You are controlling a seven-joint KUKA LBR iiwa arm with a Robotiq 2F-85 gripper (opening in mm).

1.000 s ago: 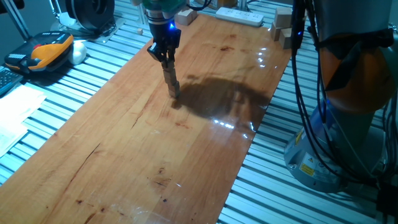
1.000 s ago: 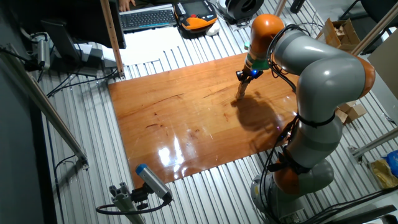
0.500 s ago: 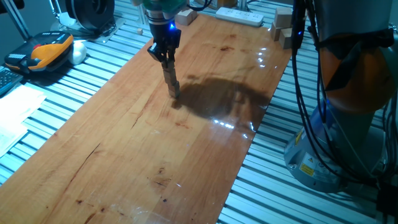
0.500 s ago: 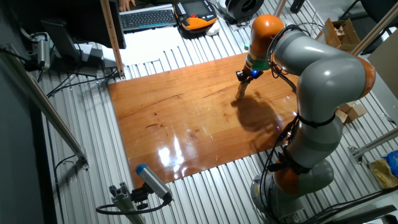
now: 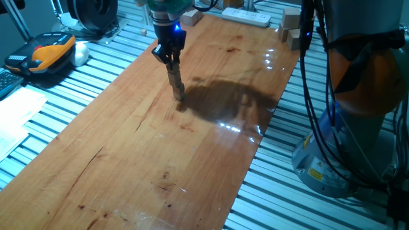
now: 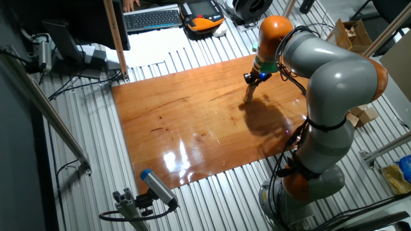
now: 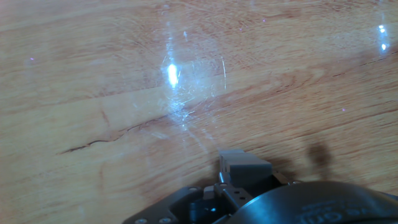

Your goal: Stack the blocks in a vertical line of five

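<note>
1. A short column of blocks (image 5: 179,90) stands upright on the board, under the gripper; single cubes cannot be counted.
2. In the other fixed view the column (image 6: 248,95) lies near the board's far right part, tiny and blurred.
3. The gripper (image 5: 172,62) points down onto the column's top; whether its jaws are apart or together I cannot tell.
4. In the hand view only the black gripper and the greyish blocks under its fingers show above the grain.
5. The board (image 5: 128,160) is glossy brown wood on a slatted metal table (image 5: 281,172).
6. Larger pale blocks (image 5: 291,24) lie by the board's far corner, well apart from the column.
7. A white power strip (image 5: 246,16) lies at the far edge.
</note>
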